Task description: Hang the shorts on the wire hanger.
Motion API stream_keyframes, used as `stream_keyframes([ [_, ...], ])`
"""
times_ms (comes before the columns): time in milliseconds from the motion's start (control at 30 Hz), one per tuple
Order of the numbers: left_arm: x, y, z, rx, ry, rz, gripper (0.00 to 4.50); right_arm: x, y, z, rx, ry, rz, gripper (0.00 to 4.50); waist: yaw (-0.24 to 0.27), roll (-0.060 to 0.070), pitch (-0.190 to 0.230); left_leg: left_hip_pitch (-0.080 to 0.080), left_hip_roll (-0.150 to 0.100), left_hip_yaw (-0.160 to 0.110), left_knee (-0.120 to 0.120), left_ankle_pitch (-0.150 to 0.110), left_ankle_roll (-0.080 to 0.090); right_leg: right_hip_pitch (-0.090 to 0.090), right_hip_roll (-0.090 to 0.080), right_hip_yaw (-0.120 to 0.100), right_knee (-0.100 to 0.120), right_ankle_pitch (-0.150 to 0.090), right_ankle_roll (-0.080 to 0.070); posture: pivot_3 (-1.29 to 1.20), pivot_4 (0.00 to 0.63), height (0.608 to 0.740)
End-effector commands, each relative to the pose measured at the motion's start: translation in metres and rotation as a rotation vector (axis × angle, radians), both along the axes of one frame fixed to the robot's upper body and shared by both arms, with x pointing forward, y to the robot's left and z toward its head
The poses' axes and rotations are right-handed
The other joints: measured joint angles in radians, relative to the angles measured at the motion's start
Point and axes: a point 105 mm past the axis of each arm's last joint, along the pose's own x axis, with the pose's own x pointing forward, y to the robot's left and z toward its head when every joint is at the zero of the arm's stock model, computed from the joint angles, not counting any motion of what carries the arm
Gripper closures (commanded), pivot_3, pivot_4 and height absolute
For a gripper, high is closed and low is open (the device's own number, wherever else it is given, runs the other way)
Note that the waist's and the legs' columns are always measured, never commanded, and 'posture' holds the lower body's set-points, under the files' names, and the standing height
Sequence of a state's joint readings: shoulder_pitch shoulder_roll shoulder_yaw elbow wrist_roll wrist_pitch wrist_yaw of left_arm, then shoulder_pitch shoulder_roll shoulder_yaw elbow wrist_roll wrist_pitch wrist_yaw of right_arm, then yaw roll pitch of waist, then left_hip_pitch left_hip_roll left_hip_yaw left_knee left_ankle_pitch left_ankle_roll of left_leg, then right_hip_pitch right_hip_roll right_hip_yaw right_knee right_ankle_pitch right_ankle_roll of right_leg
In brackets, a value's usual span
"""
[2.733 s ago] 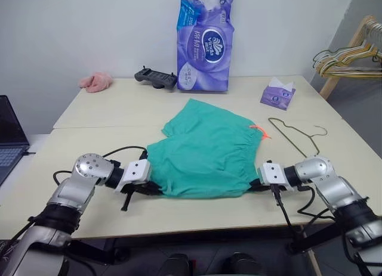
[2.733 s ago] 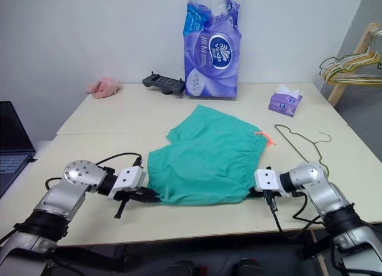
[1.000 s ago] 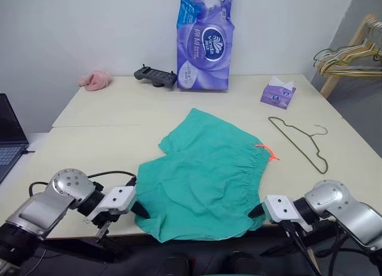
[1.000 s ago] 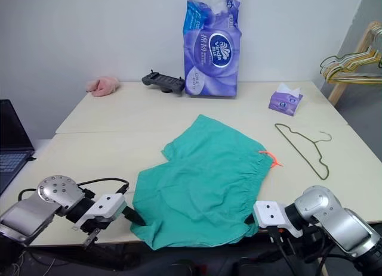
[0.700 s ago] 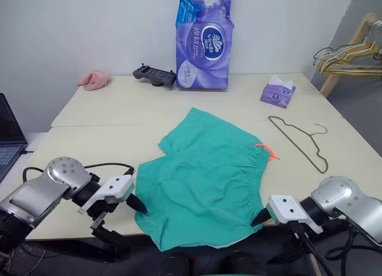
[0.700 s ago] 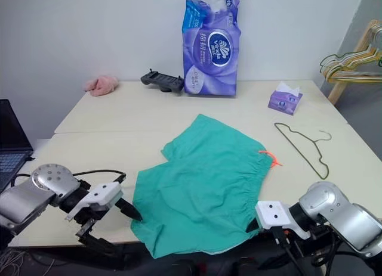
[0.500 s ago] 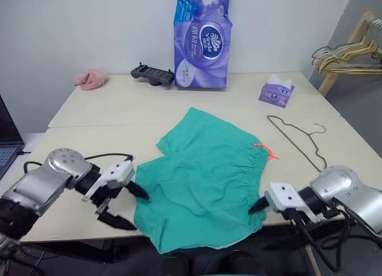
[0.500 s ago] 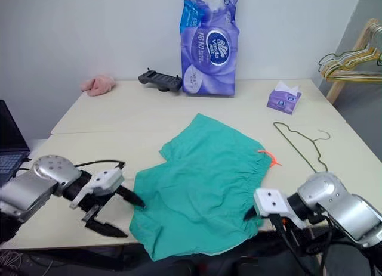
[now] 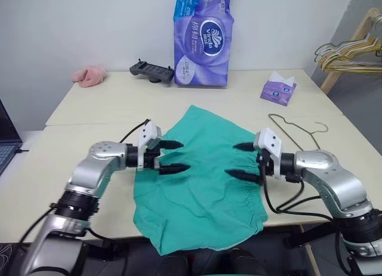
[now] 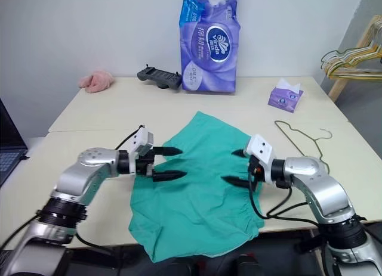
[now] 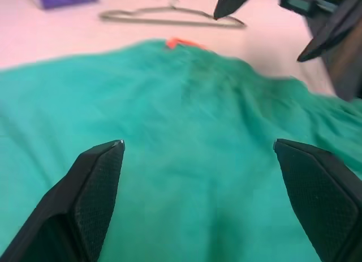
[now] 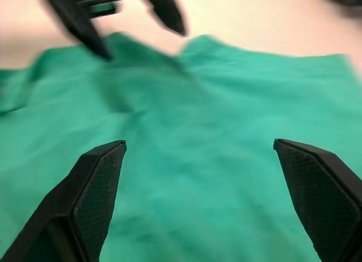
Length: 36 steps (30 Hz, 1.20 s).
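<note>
The shorts [image 9: 200, 180] lie spread flat on the table [image 9: 89, 109], their near edge hanging a little over the table's front edge, the orange drawstring hidden behind the right arm in the head views and showing as a small orange spot at the far edge of the cloth in the left wrist view. The hanger [image 9: 301, 136] lies flat on the table just to the right of the shorts, apart from them, its hook toward the right edge. The left end effector [image 9: 172, 157] hovers over the left part of the shorts, open, its two black fingers spread wide and pointing right. The right end effector [image 9: 240, 161] hovers over the right part, also open wide, fingers pointing left, so the two face each other across the cloth. Neither holds anything. At the back stand a purple tissue pack [image 9: 202, 37], a black controller [image 9: 152, 70], a pink cloth [image 9: 89, 76] and a small tissue box [image 9: 277, 90].
</note>
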State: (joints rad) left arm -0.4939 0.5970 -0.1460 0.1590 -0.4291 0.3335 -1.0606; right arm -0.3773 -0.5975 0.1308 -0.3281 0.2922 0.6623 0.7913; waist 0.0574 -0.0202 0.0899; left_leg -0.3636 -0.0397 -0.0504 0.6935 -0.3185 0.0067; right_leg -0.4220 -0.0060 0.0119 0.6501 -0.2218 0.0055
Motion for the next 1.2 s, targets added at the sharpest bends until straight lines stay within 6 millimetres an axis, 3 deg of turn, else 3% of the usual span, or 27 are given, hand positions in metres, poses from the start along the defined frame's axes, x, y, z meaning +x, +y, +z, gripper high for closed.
stream_keyframes([
  [33,0.009,-0.021,0.024,-0.088,-0.111,0.082,0.0,0.028,-0.026,0.021,0.058,-0.116,-0.315,0.04,0.0,0.0,0.0,0.0,0.0,0.0,0.0,0.0,0.0,0.0,0.0,0.0,0.0,0.0,0.0,0.07,0.05,0.74],
  [133,0.006,-0.048,0.035,-0.156,-0.123,0.06,0.0,0.036,-0.05,0.024,0.069,-0.143,-0.502,0.04,0.0,0.0,0.0,0.0,-0.001,0.0,0.001,0.0,0.0,0.0,-0.001,0.0,0.0,0.001,0.001,0.07,0.052,0.74],
  [300,-0.01,-0.085,0.035,-0.155,-0.13,-0.054,0.0,0.037,-0.086,0.019,0.005,-0.11,-0.632,0.04,-0.004,0.002,-0.001,0.0,-0.002,0.001,0.001,0.0,0.0,0.0,-0.002,0.002,0.0,0.001,0.001,0.05,0.047,0.74],
  [433,-0.015,-0.116,0.031,-0.144,-0.162,-0.106,0.0,0.035,-0.136,0.009,-0.096,-0.012,-0.735,0.04,-0.006,0.006,-0.004,0.001,-0.002,0.003,0.001,0.0,0.0,0.002,-0.001,0.002,0.0,0.001,0.001,0.03,0.044,0.74],
  [567,-0.018,-0.137,0.031,-0.14,-0.196,-0.136,0.0,0.036,-0.168,0.004,-0.139,0.046,-0.798,0.04,-0.009,0.007,-0.004,0.001,-0.002,0.004,0.002,0.0,0.001,0.002,0.0,0.003,-0.001,0.002,0.002,0.03,0.041,0.74],
  [667,-0.017,-0.149,0.025,-0.085,-0.271,-0.152,0.0,0.043,-0.189,-0.001,-0.05,0.136,-0.857,0.04,-0.022,0.011,-0.007,0.003,-0.001,0.006,0.001,0.0,0.001,0.004,0.002,0.005,0.0,0.002,0.002,0.03,0.035,0.74],
  [900,-0.01,-0.162,0.024,-0.063,-0.328,-0.144,0.0,0.061,-0.218,-0.012,-0.1,0.18,-0.868,0.04,-0.042,0.015,-0.009,0.017,-0.001,0.011,-0.001,0.001,0.003,0.015,0.004,0.009,-0.001,0.0,0.008,0.04,0.026,0.74],
  [1200,-0.009,-0.172,0.033,-0.092,-0.345,-0.146,0.0,0.079,-0.235,-0.027,-0.13,0.208,-0.886,0.04,-0.04,0.016,-0.01,0.018,-0.001,0.012,-0.001,0.001,0.004,0.016,0.004,0.011,-0.002,0.004,0.005,0.07,0.022,0.74],
])
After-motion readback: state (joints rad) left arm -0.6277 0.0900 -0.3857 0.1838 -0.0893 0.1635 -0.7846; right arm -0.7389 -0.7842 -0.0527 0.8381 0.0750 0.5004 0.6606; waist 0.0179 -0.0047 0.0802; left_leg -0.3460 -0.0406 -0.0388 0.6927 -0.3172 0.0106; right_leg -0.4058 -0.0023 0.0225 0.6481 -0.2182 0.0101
